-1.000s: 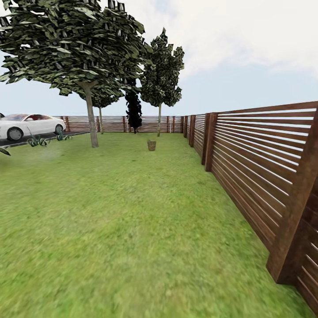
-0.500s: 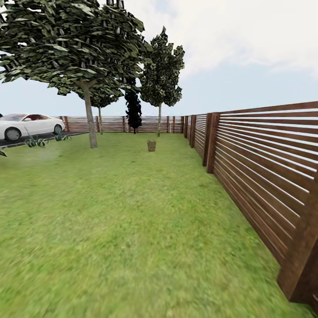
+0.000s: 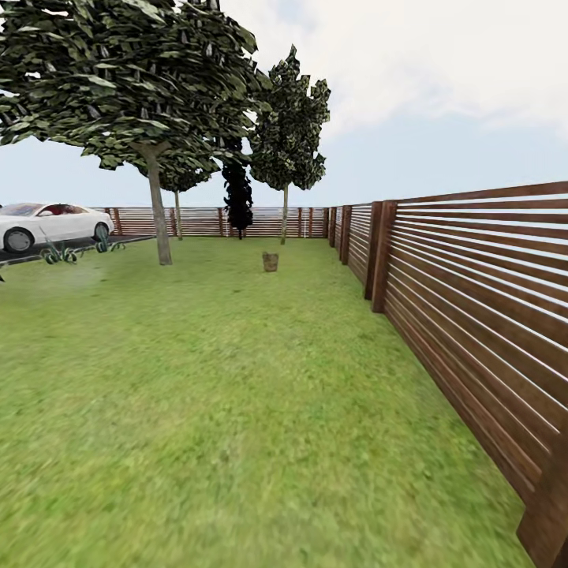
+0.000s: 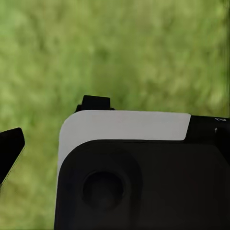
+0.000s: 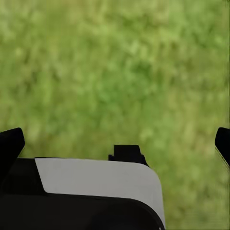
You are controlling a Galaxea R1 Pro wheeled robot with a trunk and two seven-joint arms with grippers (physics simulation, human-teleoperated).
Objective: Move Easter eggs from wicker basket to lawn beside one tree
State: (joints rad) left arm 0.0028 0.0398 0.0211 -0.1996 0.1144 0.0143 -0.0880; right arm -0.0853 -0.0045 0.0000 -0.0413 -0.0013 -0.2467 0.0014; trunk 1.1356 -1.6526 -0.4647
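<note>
Green, mottled lawn stretches from the near foreground to the far end of the garden, under a pale sky with white cloud. Along the right side runs a slatted brown wooden fence, which turns and closes the yard at the far end. On the far left stands the tree, with a straight grey-brown trunk and a broad dark green crown; a slimmer second tree rises farther back near the far fence, with a narrow dark cypress-like tree between the two. At the far left edge a white car is parked on dark paving, with spiky plants just in front of it. Far out on the grass, between the trees and the right fence, sits the small brown wicker basket; it is too distant to tell what lies inside.

Both wrist views look down on blurred grass. The right gripper has its dark fingertips set wide apart. For the left gripper only one fingertip shows, so I cannot tell how it stands.
</note>
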